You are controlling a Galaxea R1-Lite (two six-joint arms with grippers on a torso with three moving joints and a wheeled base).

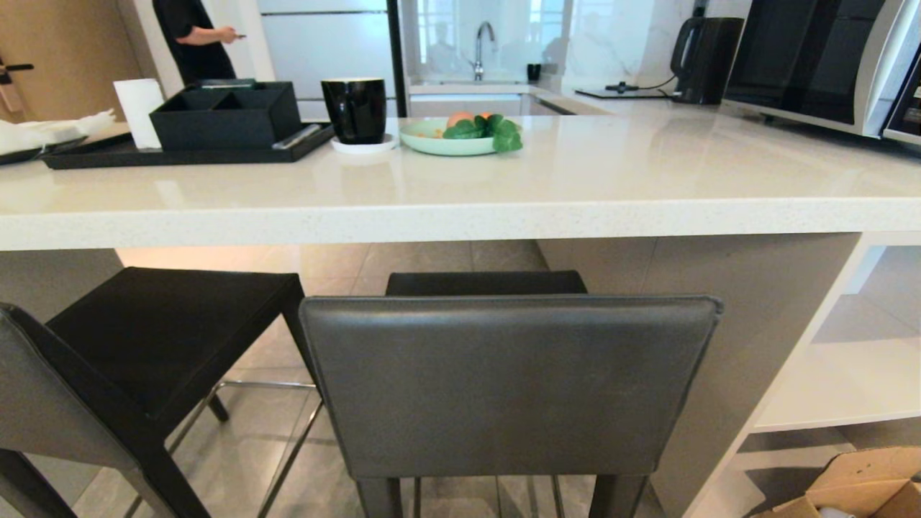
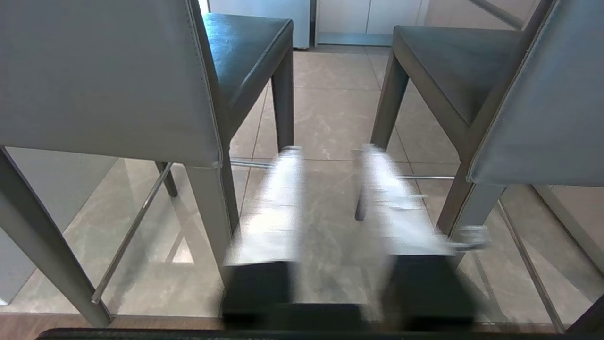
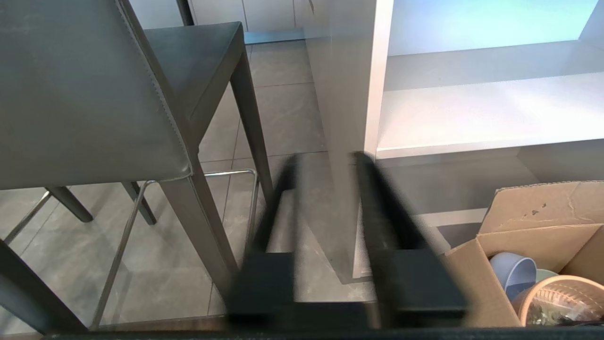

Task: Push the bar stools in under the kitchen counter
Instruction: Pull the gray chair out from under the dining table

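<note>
Head view: two bar stools are seen drawn out from the bench (image 1: pixel 460 216), one backrest (image 1: pixel 507 385) nearest, the other stool (image 1: pixel 137 360) angled at left. The left hand (image 2: pixel 328 198) is held spread and empty between both stools; the right hand (image 3: pixel 325 203) likewise, beside the shelving (image 3: pixel 472 113)

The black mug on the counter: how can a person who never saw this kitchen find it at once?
Start at the long white kitchen counter. Near its far edge, a black tray lies to the left and a pale green plate of fruit and leaves to the right. Between them stands the black mug, glossy, alone on a small white coaster.
</note>
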